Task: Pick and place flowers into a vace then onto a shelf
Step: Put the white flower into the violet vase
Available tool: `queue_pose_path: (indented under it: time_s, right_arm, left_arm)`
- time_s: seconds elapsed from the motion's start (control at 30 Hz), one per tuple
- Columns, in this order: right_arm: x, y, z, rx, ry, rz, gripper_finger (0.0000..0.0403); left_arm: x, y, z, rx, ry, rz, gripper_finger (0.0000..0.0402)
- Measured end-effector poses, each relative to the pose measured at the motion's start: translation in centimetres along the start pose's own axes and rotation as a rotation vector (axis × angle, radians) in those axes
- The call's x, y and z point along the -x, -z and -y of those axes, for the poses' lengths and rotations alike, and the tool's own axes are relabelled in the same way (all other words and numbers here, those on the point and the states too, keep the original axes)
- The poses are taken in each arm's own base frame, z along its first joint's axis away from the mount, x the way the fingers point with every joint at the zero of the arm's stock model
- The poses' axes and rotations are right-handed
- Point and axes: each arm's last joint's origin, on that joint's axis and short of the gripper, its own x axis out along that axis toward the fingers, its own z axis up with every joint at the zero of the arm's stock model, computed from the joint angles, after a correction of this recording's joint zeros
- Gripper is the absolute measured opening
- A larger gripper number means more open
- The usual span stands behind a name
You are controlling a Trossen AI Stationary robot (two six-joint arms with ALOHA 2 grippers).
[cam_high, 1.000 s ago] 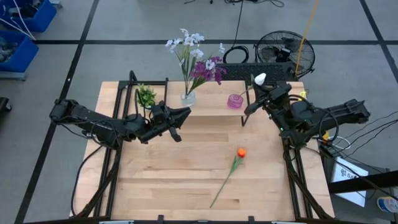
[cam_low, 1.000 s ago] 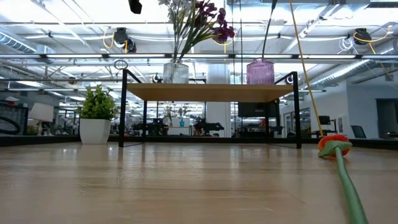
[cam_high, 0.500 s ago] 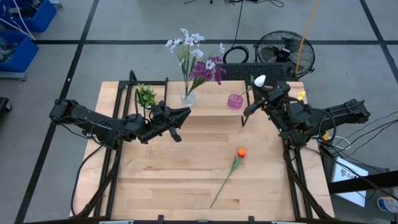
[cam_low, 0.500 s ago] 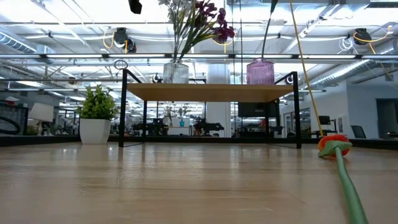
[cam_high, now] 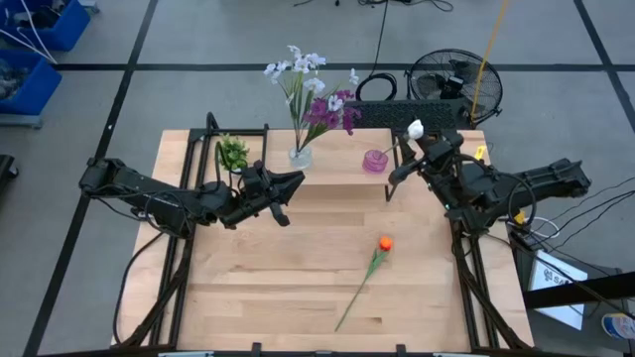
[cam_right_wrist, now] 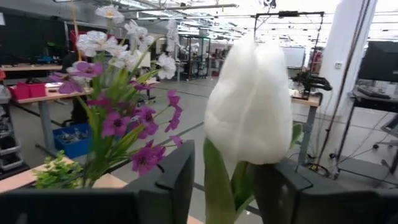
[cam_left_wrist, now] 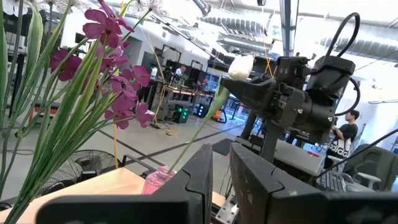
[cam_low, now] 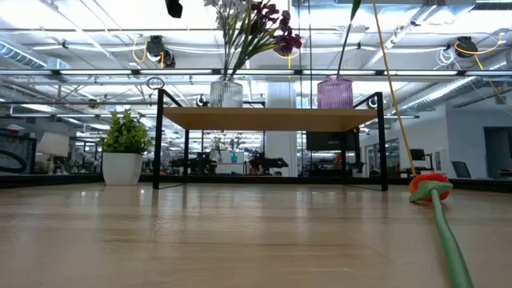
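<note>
Releasing the white bud's stem, the right hand (cam_high: 421, 151) leaves it in the pink vase (cam_high: 374, 161) on the shelf (cam_high: 337, 170), upper centre. Left hand (cam_high: 281, 190) waits, fingers nearly together.

right tool (cam_high: 409, 159) releasing white bud (cam_high: 415, 129), orange bloom (cam_high: 384, 243) on table (cam_high: 298, 288)
</note>
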Motion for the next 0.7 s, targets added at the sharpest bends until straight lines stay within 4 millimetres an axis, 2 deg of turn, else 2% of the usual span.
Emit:
queue_pose_path:
  time_s: [0.27, 0.7]
  right_arm:
    - [-1.8, 0.7, -0.3, 0.001, -0.046, 0.0, 0.0165]
    - [-3.8, 2.9, -2.2, 0.082, -0.047, -0.054, 0.0166]
  left_arm:
    - [0.0, 0.0, 0.0, -0.001, 0.0, 0.0, 0.0063]
    - [0.0, 0.0, 0.0, -0.003, 0.002, -0.003, 0.0063]
